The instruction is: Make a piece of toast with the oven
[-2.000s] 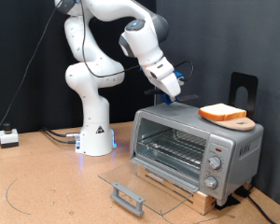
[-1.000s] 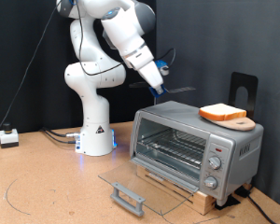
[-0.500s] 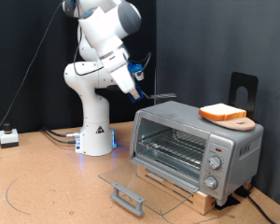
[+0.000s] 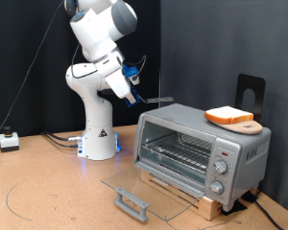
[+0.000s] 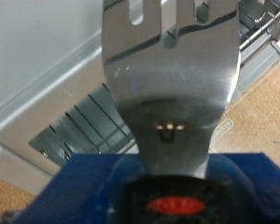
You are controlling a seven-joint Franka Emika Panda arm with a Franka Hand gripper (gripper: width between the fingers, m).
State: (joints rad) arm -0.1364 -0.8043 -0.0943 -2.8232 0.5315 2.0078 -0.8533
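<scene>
The small silver-grey countertop toaster oven [image 4: 202, 151] sits at the lower right of the exterior view on the brown wooden desk [image 4: 48, 192], its glass front door [image 4: 149, 194] folded down flat and the wire rack [image 4: 178, 153] exposed inside. On its roof, toward the upper right, a round light-wood board [image 4: 242, 125] carries the square slice of bread with a pale face and orange-tan crust [image 4: 228, 116]; the slice has not yet gone into the oven.

The white Franka arm's gripper [image 4: 132, 89] hangs at the upper middle of the frame, left of the oven and well apart from the bread. A flat metal fork-like spatula [image 4: 161, 98] sticks out from it toward the right. The wrist view shows that same broad steel blade [image 5: 173, 70] rising out of the blue-padded jaws, which are clenched on its handle end, with the open oven blurred behind.

The slice looks light, soft and easily crumbled or dented, with a dry surface that could slide on smooth metal. It would probably handle best supported from beneath across its flat underside, rather than pinched at the crust.
</scene>
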